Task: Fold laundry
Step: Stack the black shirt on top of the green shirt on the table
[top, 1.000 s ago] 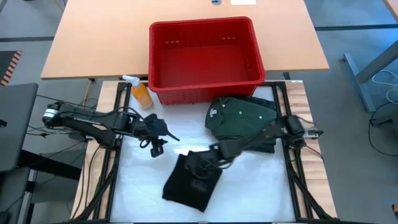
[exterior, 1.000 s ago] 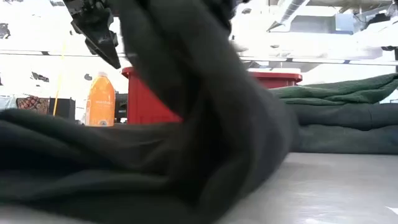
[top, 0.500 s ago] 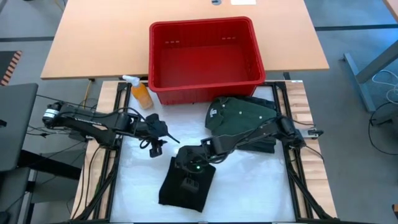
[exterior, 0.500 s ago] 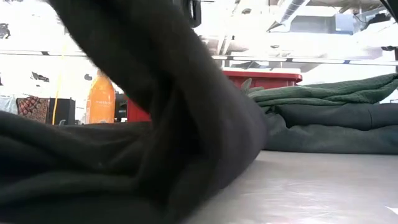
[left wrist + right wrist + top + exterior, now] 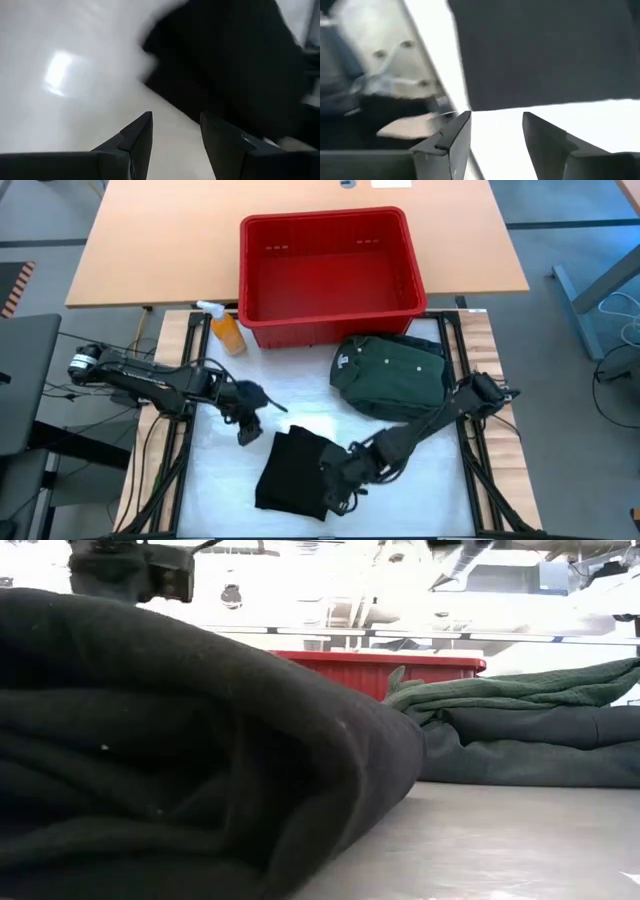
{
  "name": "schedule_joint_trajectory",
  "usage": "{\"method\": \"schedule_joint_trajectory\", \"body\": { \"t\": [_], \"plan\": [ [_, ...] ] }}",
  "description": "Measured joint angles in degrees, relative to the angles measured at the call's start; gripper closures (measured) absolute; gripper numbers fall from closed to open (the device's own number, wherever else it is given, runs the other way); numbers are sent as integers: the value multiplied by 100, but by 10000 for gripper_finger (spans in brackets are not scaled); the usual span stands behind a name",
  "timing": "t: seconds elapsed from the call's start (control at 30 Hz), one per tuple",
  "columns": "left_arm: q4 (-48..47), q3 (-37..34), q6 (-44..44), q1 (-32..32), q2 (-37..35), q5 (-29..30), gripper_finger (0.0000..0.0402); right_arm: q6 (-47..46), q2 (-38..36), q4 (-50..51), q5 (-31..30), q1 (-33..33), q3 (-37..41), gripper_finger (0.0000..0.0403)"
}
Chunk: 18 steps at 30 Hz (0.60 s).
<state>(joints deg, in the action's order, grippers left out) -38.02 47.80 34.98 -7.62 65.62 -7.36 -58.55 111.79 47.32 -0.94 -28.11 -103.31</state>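
Fingers (image 5: 462, 131) of the right arm stood open and empty beside the folded black cloth garment (image 5: 292, 472), which should next be pressed flat, edges squared.

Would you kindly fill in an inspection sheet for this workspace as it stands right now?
Surface: white mat, bare in places.
Job's things: black garment folded at the mat's front; green shirt on a dark pile behind it, label showing.
Clutter: orange spray bottle beside the red basket; the basket looks empty.
Grippers: left gripper open, off the black garment's rear left corner; right gripper open at its right edge, holding nothing.
Cables: run along both arms and down the frame.
Surroundings: wooden table behind; no person seen.
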Motion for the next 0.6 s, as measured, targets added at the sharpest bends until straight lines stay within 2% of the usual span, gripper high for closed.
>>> {"method": "schedule_joint_trajectory", "body": {
  "t": [0.1, 0.2, 0.33, 0.5, 0.6],
  "plan": [
    [635, -504, 823, -266, -1, -424, 246, -654, 1, -409, -491, -208, 674, 201],
    [1126, -973, 1558, -489, 2, -333, 246, -1445, -120, -1186, -1061, -444, 1438, 201],
    [1785, -1395, 2207, -752, -1, -240, 245, -2299, -299, -2954, -1640, -766, 2647, 201],
    [3274, -1993, 2972, -983, 43, -45, 236, -3438, -391, -5020, -3147, -1154, 3990, 201],
    [3810, -2338, 3372, -1075, 88, 61, 222, -4003, -374, -5566, -3819, -1380, 4459, 190]
  ]
}}
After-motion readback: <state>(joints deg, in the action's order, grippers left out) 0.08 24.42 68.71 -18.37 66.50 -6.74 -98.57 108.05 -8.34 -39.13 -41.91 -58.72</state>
